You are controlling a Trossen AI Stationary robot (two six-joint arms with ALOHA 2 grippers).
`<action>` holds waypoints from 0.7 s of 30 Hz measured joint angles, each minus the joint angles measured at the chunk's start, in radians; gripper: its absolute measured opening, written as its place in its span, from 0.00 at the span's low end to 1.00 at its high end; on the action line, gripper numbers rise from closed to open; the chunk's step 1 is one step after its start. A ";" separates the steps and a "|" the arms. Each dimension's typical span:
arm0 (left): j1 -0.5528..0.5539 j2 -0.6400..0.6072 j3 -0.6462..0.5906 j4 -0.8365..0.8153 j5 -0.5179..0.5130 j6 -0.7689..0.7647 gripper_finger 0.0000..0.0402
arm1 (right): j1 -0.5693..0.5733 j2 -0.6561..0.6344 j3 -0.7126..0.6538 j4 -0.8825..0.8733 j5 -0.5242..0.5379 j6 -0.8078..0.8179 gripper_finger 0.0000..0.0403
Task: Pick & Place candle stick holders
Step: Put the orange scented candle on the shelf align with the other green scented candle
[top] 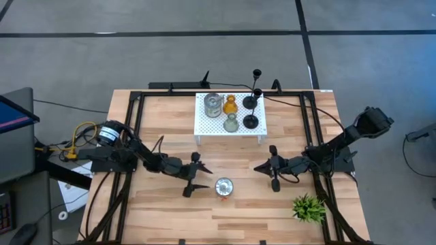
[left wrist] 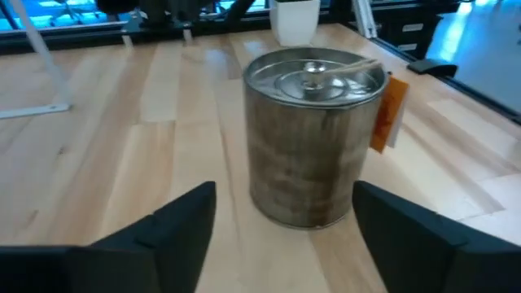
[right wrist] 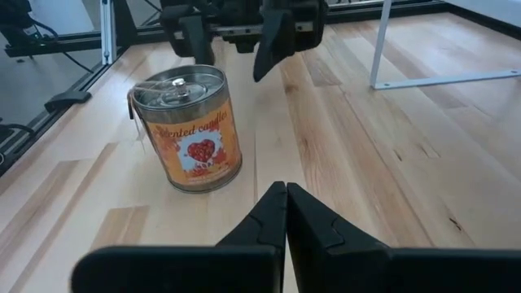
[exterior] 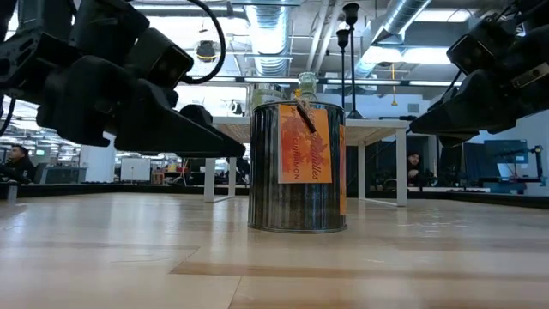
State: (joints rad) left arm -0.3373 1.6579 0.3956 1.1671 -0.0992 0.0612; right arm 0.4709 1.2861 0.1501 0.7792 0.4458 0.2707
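On the pale wooden table (top: pixel 157 218), a silvery jar-like candle holder with an orange label (top: pixel 224 187) stands upright, free just in front of the left end effector (top: pixel 194 175), fingers apart. Backing away straight should avoid tipping it. The right end effector (top: pixel 274 168) waits nearby, fingers together.

A silvery jar-like candle holder (top: pixel 224 187) with an orange label stands upright on the wooden surface (top: pixel 170 214), lid on. The others stand upright on the white stand (top: pixel 204 124): a second silvery jar (top: pixel 213 105), amber glass (top: pixel 230 105), grey-green (top: pixel 231 123), two black thin-stemmed (top: pixel 251 121)
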 joint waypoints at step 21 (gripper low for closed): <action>0.003 0.149 0.115 0.002 0.010 -0.151 0.94 | -0.003 0.000 0.000 -0.015 0.000 0.000 0.00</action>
State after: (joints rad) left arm -0.3340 1.8067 0.5105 1.1691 -0.0888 -0.0898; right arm 0.4683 1.2865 0.1501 0.7643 0.4461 0.2710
